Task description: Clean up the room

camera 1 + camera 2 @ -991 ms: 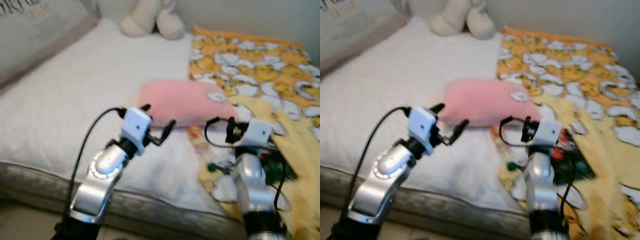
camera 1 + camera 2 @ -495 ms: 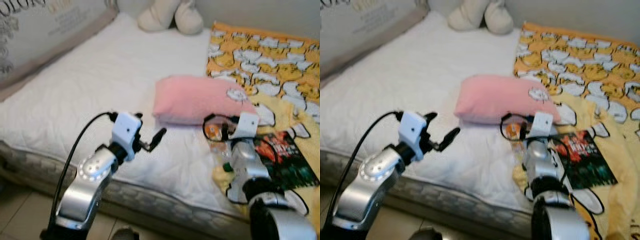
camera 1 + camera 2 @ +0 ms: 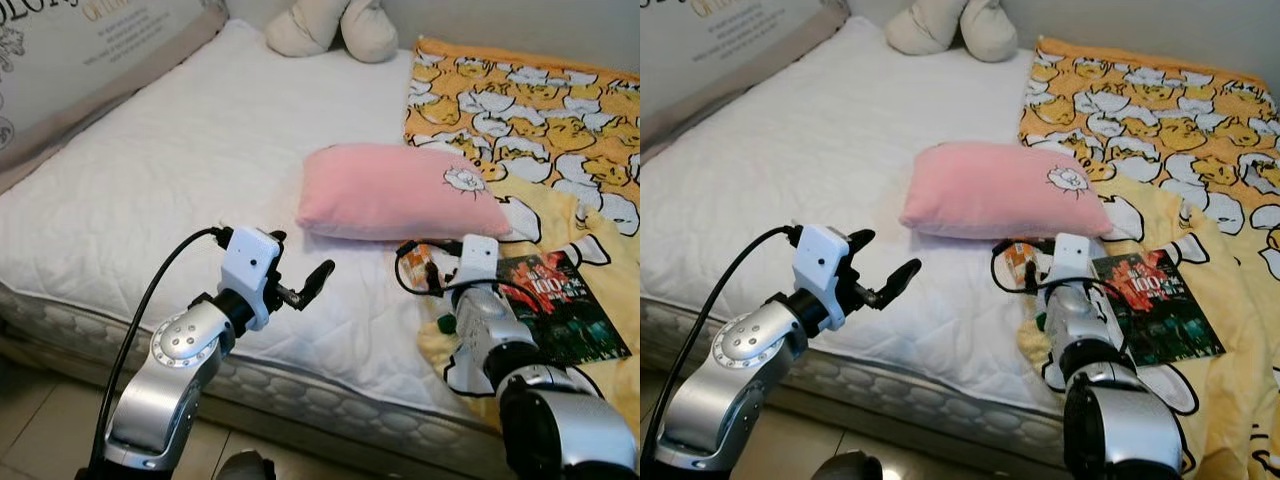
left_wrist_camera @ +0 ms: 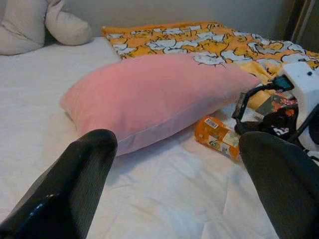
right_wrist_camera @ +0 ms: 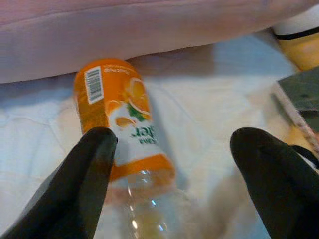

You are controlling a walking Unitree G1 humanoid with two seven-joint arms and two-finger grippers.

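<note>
With the right gripper [image 5: 169, 184] wide open and empty, the bottle [image 5: 124, 134] should be straddled squarely before closing; the left gripper [image 4: 174, 194] is also spread, empty.

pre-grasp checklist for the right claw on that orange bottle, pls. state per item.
1. Right claw open: ok, fingers spread wide.
2. Orange bottle between the fingers: not ok yet, it lies nearer one finger, its clear end toward the camera.
3. Bottle at rest: ok, lying on its side on the white bedsheet, close to the pink pillow.
4. Contact made: cannot tell; one fingertip overlaps the label in the right wrist view.
5. Neighbours clear: ok, the magazine lies on the yellow blanket, apart from the bottle.
6. Left claw out of the way: ok, open over bare sheet.
</note>
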